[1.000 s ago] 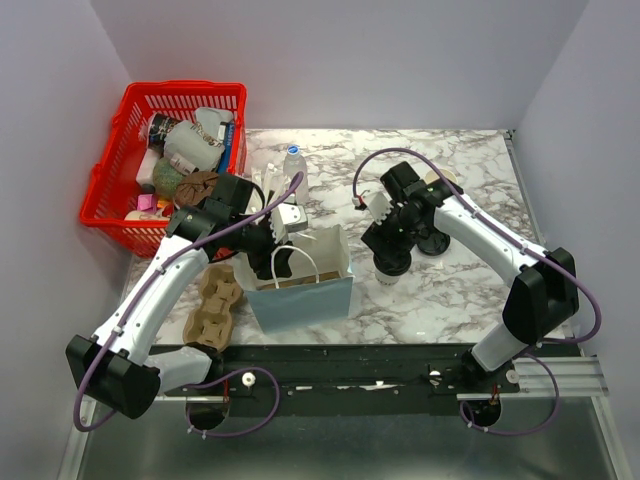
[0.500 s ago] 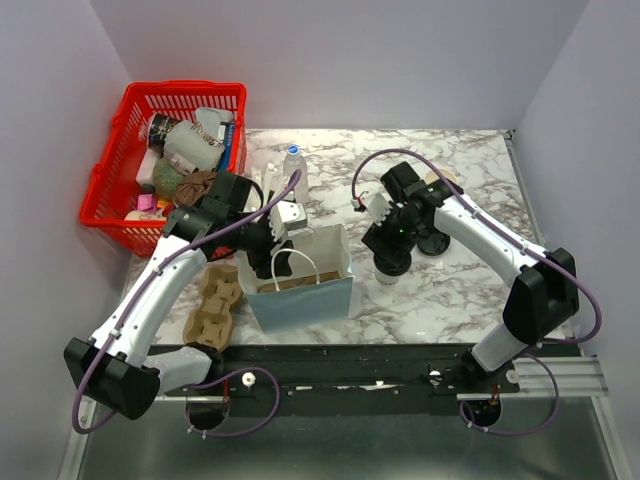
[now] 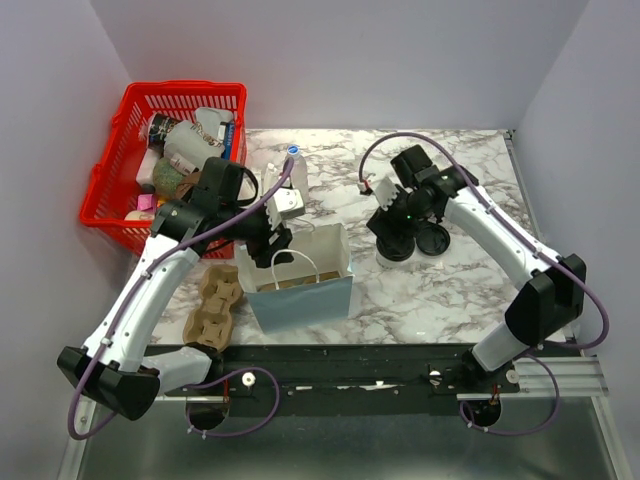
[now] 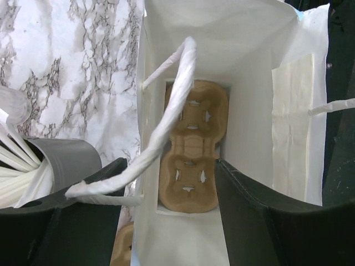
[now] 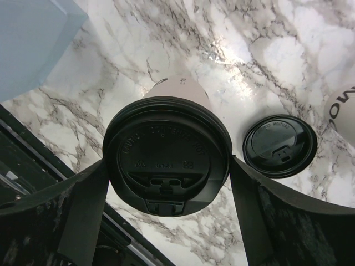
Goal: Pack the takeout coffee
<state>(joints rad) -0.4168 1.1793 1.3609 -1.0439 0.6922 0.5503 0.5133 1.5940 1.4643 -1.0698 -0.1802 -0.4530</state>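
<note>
One cream-white, black-lidded takeout coffee cup (image 5: 180,88) — lid lettering too faint to read — is upright over the marble table (image 5: 233,44), right end effector (image 5: 166,166) clamped on its lid rim. A second black lid (image 5: 280,145) sits beside it; the left end effector (image 4: 171,166), fingers apart, straddles a paper bag (image 4: 249,111) wall.

Paper coffee cup (image 5: 178,86), matt plastic lid (image 5: 166,158) — glossy marble table (image 5: 238,33)

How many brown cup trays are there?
2. One cup tray lies in the bottom of the paper bag; the other sits on the table, left of the bag. The basket might hide more.
</note>
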